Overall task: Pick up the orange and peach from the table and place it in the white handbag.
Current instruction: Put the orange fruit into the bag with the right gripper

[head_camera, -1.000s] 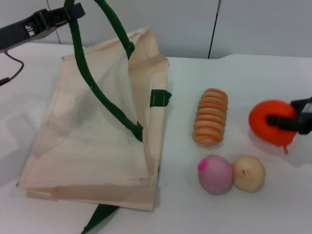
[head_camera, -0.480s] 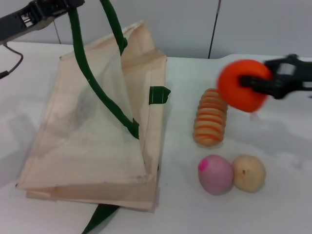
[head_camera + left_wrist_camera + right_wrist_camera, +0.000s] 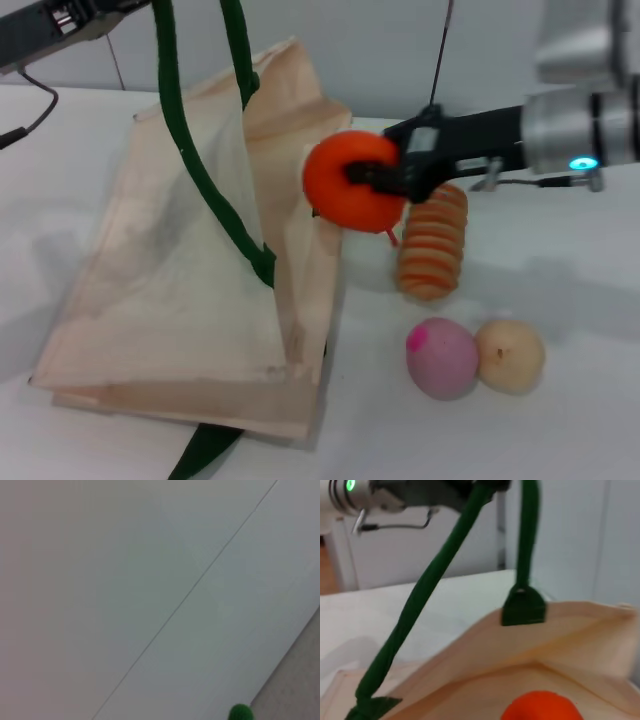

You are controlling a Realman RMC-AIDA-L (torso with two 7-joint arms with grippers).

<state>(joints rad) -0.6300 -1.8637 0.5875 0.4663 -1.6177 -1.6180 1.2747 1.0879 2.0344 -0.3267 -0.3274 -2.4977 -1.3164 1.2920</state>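
While the peach (image 3: 441, 358) rests on the table (image 3: 580, 300) nearest the camera, touching a tan fruit (image 3: 510, 354), the right gripper (image 3: 378, 178) beyond holds the orange (image 3: 349, 182) aloft at the white handbag (image 3: 190, 290) mouth. Farthest back, the left gripper (image 3: 120, 5) lifts the green handles (image 3: 170, 90); its fingers are nearly closed.

The room is evenly and brightly lit from overhead, with no glare on the white counter (image 3: 560, 300). Soft grey shadows lie under the white handbag (image 3: 190, 290) at the counter's near left edge. The orange (image 3: 350, 182) looks slightly smeared. The right wrist view is soft throughout; the left wrist view shows almost featureless pale haze.
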